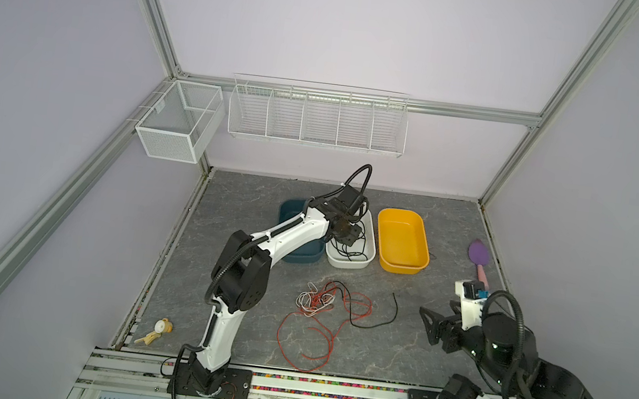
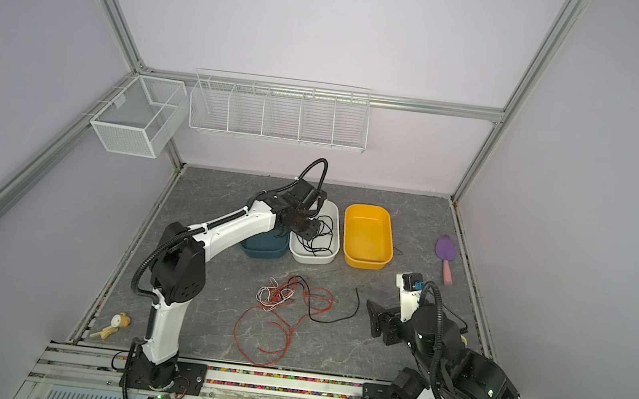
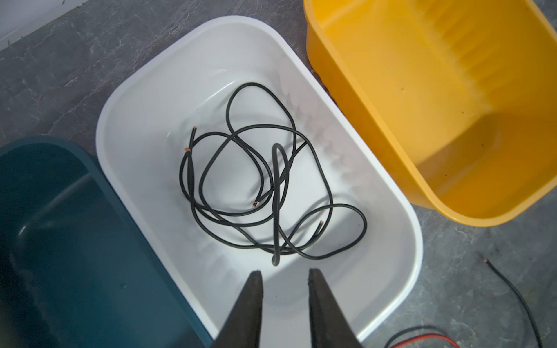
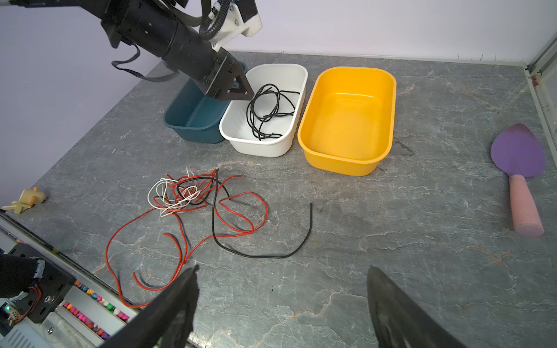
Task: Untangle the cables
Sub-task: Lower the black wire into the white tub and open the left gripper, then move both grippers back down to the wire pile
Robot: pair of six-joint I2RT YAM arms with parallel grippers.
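Cables [image 4: 184,192] in red, white and black lie tangled on the bench [image 4: 391,226]; more black cables [image 3: 275,195] lie coiled in the white tub [image 3: 144,120]. Over that tub hangs the left tool [image 3: 284,271], jaws slightly parted, empty. The right tool [image 4: 283,267] gapes wide, holding nothing.

The left arm [image 1: 292,234] reaches forward, the left gripper [image 3: 284,270] pointing down, jaws slightly apart. The right gripper [image 4: 282,267] hangs low, jaws wide.
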